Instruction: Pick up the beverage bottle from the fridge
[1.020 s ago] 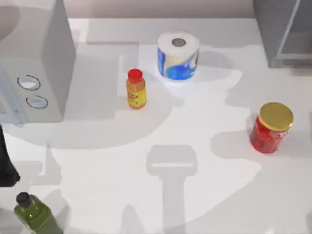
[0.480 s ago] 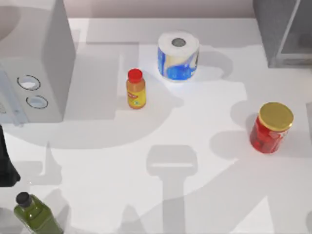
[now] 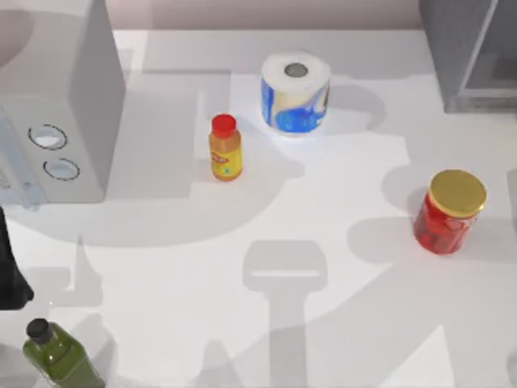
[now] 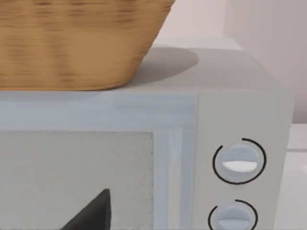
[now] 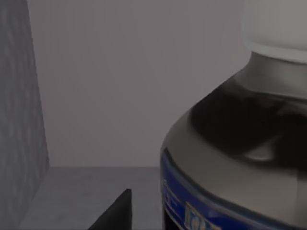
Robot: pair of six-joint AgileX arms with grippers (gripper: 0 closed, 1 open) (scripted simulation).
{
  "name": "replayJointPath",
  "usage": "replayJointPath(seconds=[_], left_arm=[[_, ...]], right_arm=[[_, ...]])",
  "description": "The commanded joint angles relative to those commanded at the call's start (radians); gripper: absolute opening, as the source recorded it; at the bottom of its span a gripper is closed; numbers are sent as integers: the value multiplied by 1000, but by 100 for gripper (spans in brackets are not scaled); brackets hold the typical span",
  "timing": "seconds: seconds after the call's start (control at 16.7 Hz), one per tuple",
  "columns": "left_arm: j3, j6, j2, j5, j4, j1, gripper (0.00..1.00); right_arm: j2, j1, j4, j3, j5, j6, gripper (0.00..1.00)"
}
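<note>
The beverage bottle [image 5: 240,158] stands very close in the right wrist view, with a dark body, a white cap and a blue label band. It is inside the fridge [image 5: 120,81], whose grey walls and floor surround it. A dark part of my right gripper [image 5: 115,213] sits just beside the bottle's base. From above, the fridge [image 3: 464,56] stands at the table's far right corner with its pale-framed glassy panel. My left arm [image 3: 8,275] is parked at the table's left edge, and part of my left gripper [image 4: 91,215] faces the light grey box.
A light grey box with two dials [image 3: 56,121] stands at the far left with a wicker basket [image 4: 72,43] on top. On the table are an orange bottle [image 3: 225,148], a paper roll [image 3: 295,93], a red jar [image 3: 449,212] and a green bottle [image 3: 56,356].
Shadows on the table's right side have shifted. The objects and my left arm stand where they were.
</note>
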Motion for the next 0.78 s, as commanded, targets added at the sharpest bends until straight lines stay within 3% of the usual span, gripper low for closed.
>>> replayJointPath(seconds=[0.54, 0.78], left_arm=[[0, 0, 0, 0, 0, 0, 100], [0, 0, 0, 0, 0, 0, 100]], right_arm=[[0, 0, 0, 0, 0, 0, 2], [0, 0, 0, 0, 0, 0, 0]])
